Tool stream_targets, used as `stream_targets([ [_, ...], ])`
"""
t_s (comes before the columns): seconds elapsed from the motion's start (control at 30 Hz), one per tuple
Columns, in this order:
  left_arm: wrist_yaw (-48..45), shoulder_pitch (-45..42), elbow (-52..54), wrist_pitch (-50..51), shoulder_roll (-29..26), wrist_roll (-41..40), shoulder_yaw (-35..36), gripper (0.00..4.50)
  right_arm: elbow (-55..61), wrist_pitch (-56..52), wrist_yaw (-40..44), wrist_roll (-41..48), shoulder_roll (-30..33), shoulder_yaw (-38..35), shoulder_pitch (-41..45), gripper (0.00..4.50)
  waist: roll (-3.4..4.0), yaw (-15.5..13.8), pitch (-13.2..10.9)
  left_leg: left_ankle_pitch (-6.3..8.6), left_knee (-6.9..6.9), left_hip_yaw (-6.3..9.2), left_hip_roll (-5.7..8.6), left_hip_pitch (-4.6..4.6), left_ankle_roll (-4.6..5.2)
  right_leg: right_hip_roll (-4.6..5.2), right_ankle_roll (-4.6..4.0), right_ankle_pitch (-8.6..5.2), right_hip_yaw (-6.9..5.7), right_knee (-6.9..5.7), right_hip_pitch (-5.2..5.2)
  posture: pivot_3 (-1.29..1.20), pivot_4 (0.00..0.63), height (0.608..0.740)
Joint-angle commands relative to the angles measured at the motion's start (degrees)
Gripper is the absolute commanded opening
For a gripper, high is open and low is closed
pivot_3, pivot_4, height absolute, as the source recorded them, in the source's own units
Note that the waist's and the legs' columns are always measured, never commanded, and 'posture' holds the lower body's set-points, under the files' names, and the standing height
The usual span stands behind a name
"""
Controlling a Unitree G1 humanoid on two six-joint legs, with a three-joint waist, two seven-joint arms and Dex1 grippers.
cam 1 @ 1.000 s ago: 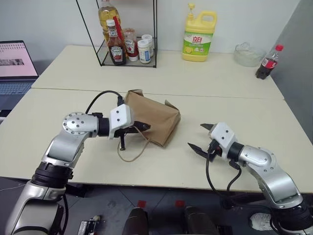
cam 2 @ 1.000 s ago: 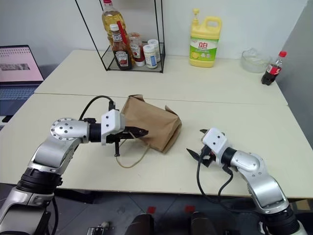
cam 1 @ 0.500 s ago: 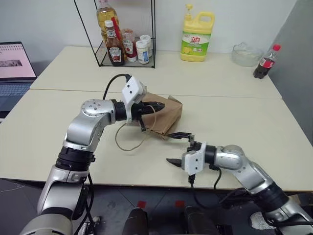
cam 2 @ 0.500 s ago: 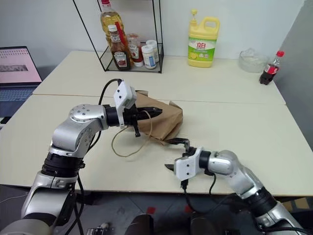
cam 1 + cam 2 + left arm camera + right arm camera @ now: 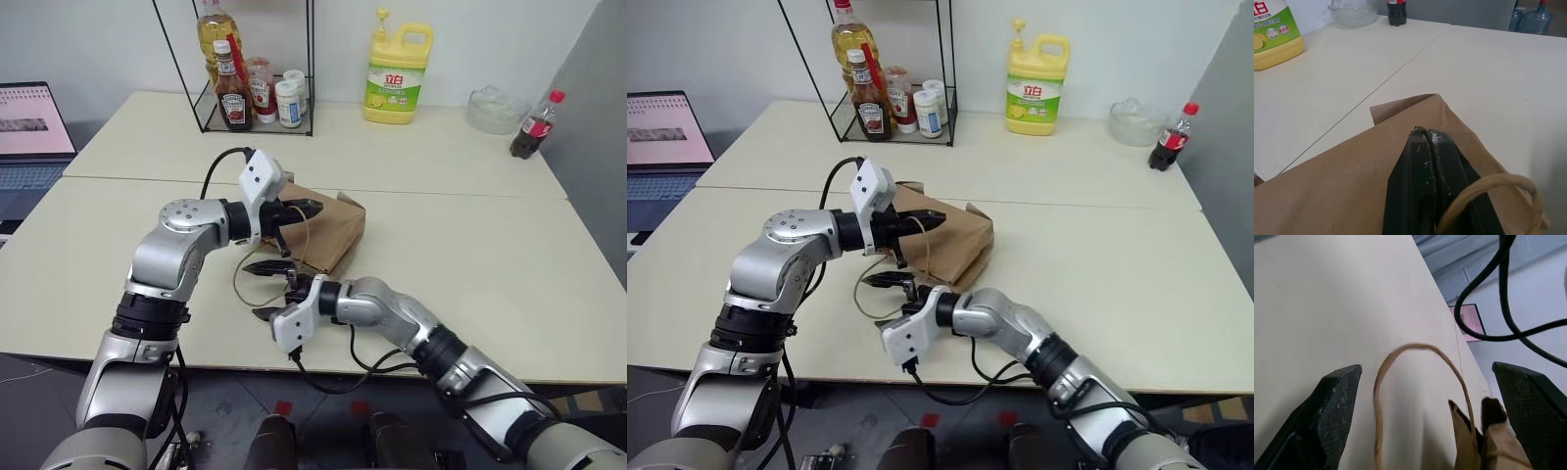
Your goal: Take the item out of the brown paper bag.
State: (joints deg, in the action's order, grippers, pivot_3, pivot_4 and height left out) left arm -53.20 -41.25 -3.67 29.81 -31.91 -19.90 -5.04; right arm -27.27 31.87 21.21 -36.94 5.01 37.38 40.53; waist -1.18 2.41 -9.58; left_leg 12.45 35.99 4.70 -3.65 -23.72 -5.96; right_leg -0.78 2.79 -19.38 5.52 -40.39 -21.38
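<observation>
Bag: opening stage.
Our left gripper pinches a handle; right gripper, agape at 7 o'clock, holds nothing; next, it grips the loose handle.

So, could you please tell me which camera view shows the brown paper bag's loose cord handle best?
The right wrist view: the loose handle arches over the table between the open right end effector's fingers. The head views show it as a thin loop beside the bag. The left wrist view shows the other handle.

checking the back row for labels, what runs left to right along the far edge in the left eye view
laptop → wire rack holding bottles and jars → yellow detergent jug → clear glass bowl → cola bottle
</observation>
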Motion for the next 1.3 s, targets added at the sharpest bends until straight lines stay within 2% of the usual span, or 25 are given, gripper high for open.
stream_targets([
  [0.03, 0.52, -0.57, 2.27, -0.31, -0.51, -0.40, 2.00, 0.00, -1.77, 0.41, -0.89, 1.30, -0.55, -0.70, 1.32, 3.86, 0.00, -0.01, 0.00, 0.00, 0.00, 0.00, 0.00, 0.00, 0.00, 0.00, 0.00, 0.00, 0.00, 0.00, 0.00, 0.00, 0.150, 0.740],
  [0.27, 1.67, -0.86, 1.68, -1.00, -0.42, 0.05, 2.54, 0.00, -1.28, 0.93, 0.60, 3.07, 2.57, -2.07, 0.51, 1.56, 0.00, 0.20, 0.00, 0.01, 0.00, 0.00, -0.01, 0.01, 0.02, -0.01, 0.00, 0.00, 0.00, -0.06, -0.02, 0.00, 0.150, 0.740],
  [0.4, 1.99, -1.24, 1.17, -1.19, -0.24, 0.18, 2.51, 0.00, 0.99, 0.10, 3.15, 5.76, 4.53, -2.87, -0.96, 0.06, 0.00, 0.28, 0.00, 0.02, 0.00, 0.00, 0.00, 0.01, 0.04, -0.01, 0.00, 0.00, 0.00, -0.07, -0.02, 0.00, 0.150, 0.740],
  [0.7, 3.66, -5.14, -4.24, -3.56, 0.65, 2.17, 2.46, 0.00, 11.30, -3.45, 12.59, 9.42, 13.02, -3.96, -7.62, 0.02, 0.00, 0.08, 0.00, 0.11, 0.03, 0.02, 0.01, 0.01, 0.19, -0.01, 0.00, 0.00, -0.01, -0.09, -0.01, 0.00, 0.150, 0.740],
  [0.9, 6.76, -11.36, -10.84, -2.46, 2.33, 2.49, 4.04, 0.00, 18.23, -4.72, 17.09, 10.02, 19.98, -4.35, -13.01, 0.02, -0.01, -0.16, -0.01, 0.12, 0.05, 0.02, 0.04, 0.00, 0.21, -0.01, 0.00, 0.00, 0.00, -0.07, 0.00, 0.00, 0.150, 0.740],
  [1.07, 10.12, -16.68, -16.84, -0.06, 3.83, 1.76, 6.14, 0.00, 19.65, -3.63, 17.75, 8.89, 24.06, -4.72, -16.40, 0.02, -0.01, -0.22, -0.01, 0.12, 0.05, 0.01, 0.05, -0.01, 0.21, -0.01, 0.01, 0.00, 0.01, -0.05, 0.01, 0.00, 0.150, 0.740],
  [1.3, 13.90, -22.53, -25.67, 0.15, 4.70, 2.63, 7.04, 0.00, 19.63, -3.34, 17.64, 8.07, 25.85, -5.49, -18.17, 0.02, -0.03, -0.24, -0.02, 0.11, 0.05, 0.01, 0.06, -0.01, 0.20, 0.00, 0.01, 0.00, 0.01, -0.04, 0.01, 0.00, 0.150, 0.740],
])
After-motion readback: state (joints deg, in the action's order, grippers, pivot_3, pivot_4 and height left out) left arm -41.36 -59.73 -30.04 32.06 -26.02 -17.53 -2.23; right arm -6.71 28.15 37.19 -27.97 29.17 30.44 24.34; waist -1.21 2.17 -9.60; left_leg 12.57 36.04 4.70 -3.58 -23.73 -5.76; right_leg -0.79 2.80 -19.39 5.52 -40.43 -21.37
